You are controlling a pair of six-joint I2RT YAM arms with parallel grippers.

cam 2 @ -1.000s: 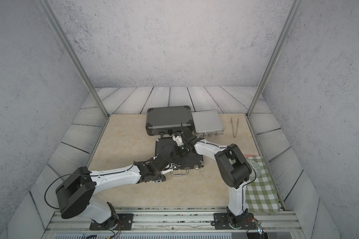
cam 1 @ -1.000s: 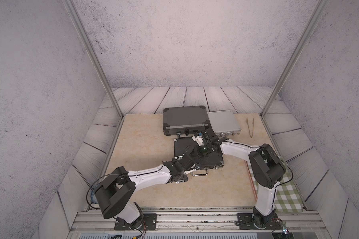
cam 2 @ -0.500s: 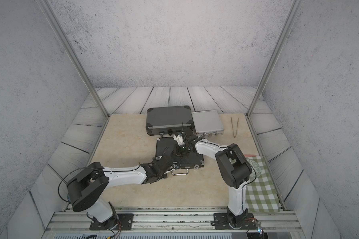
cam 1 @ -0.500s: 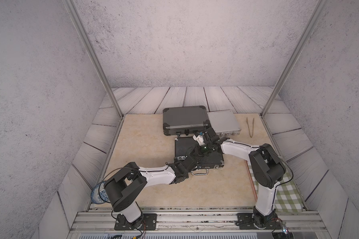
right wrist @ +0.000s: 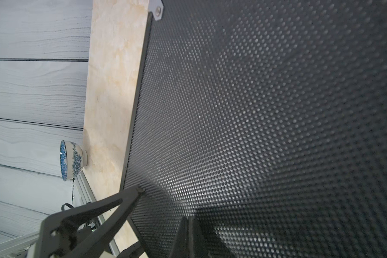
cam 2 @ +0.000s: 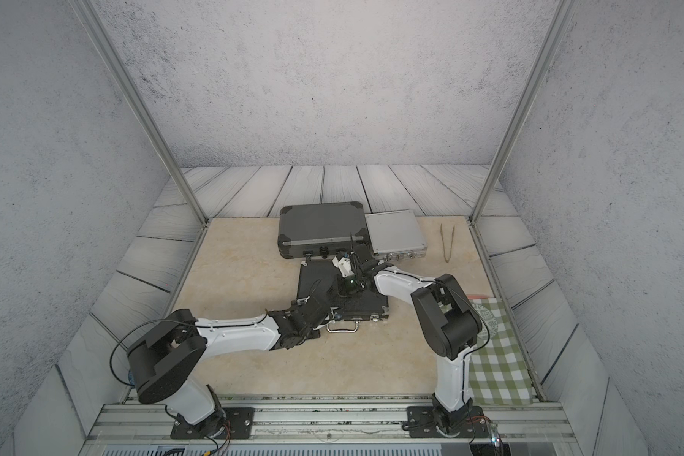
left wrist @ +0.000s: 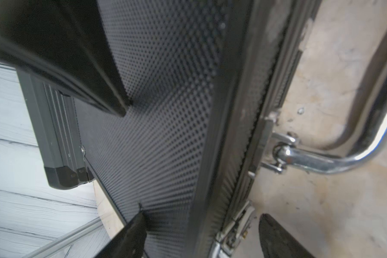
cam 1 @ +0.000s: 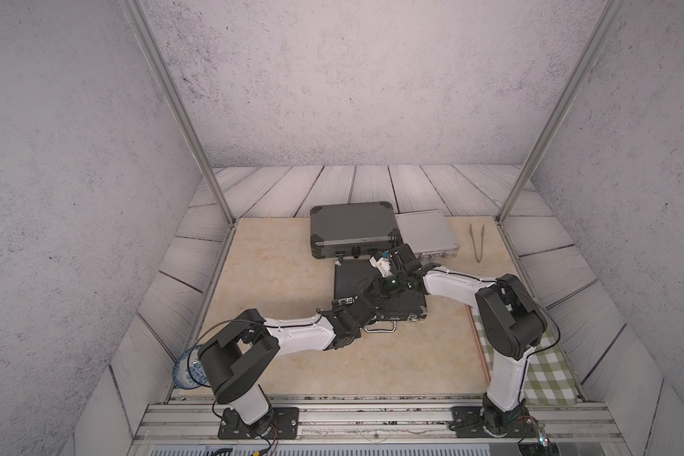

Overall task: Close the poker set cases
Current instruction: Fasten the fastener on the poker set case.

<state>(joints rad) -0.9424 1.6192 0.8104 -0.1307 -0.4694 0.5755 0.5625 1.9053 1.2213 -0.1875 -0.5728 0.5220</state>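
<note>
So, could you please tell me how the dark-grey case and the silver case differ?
The dark-grey case is the larger and thicker; the silver case is smaller and slimmer. The dark-grey case has black corner caps; the silver case is plain pale metal. Both lie flat, lids down, side by side.

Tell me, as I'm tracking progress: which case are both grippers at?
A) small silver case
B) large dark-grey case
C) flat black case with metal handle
C: the left gripper straddles the front edge of the flat black case; the right gripper is on its lid.
</note>
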